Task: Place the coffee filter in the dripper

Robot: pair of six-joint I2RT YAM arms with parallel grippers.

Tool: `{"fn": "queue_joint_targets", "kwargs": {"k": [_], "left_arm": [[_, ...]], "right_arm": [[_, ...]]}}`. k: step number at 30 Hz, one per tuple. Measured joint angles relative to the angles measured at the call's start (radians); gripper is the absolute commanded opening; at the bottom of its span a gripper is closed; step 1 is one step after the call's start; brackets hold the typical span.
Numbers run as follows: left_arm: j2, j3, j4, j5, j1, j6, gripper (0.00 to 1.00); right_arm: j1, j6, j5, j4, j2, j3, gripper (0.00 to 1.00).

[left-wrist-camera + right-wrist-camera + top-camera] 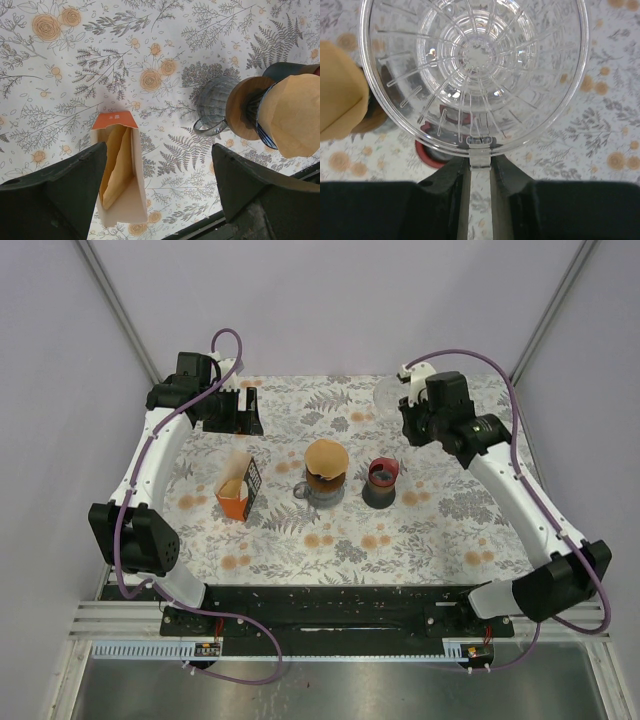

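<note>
Black fingers of the left gripper [159, 155] fill the bottom of its own view. They stand wide apart with nothing between them. Just under them stands the orange filter box [120, 180], open at the top, with brown papers inside. At 3 o'clock from the box sits a grey glass jug [212, 102], and on it a striped dripper [263, 120]. The brown coffee filter [295, 115] rests on top of that dripper. Whether it is pushed all the way down cannot be told. At 3 o'clock from the jug, on the flowered table [450, 530], is a dark cup [382, 480] with a red rim. At 12 o'clock from that cup, up in the air, the right gripper [480, 167] is pinched tight on the little tab of a clear ribbed dripper [475, 65].

The tab is thin, so the clear dripper could tip or slip. The right arm would do best to go slowly, keep the dripper level, and set it down on top of the dark cup with the red rim. The paper is soft and bends easily. The left fingers should take it softly by the edge and lower it point first into the middle.
</note>
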Motion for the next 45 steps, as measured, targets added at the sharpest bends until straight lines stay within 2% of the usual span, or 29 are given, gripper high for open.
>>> {"fn": "queue_joint_targets", "kwargs": {"k": [8, 19, 28, 41, 42, 45], "left_arm": [[0.002, 0.000, 0.000, 0.004, 0.002, 0.000, 0.89], [0.002, 0.000, 0.000, 0.003, 0.002, 0.000, 0.89], [0.002, 0.000, 0.000, 0.004, 0.002, 0.000, 0.89], [0.002, -0.004, 0.000, 0.003, 0.002, 0.000, 0.89], [0.002, -0.005, 0.000, 0.004, 0.002, 0.000, 0.89], [0.002, -0.008, 0.000, 0.003, 0.002, 0.000, 0.89]], "right_arm": [[0.068, 0.101, -0.015, -0.087, -0.127, -0.140, 0.00], [0.128, 0.194, -0.014, -0.221, -0.123, -0.179, 0.00], [0.128, 0.211, -0.052, -0.208, -0.121, -0.222, 0.00], [0.132, 0.196, -0.031, -0.184, -0.072, -0.224, 0.00], [0.133, 0.195, -0.024, -0.183, -0.070, -0.224, 0.01], [0.136, 0.188, -0.015, -0.183, -0.064, -0.221, 0.21]]}}
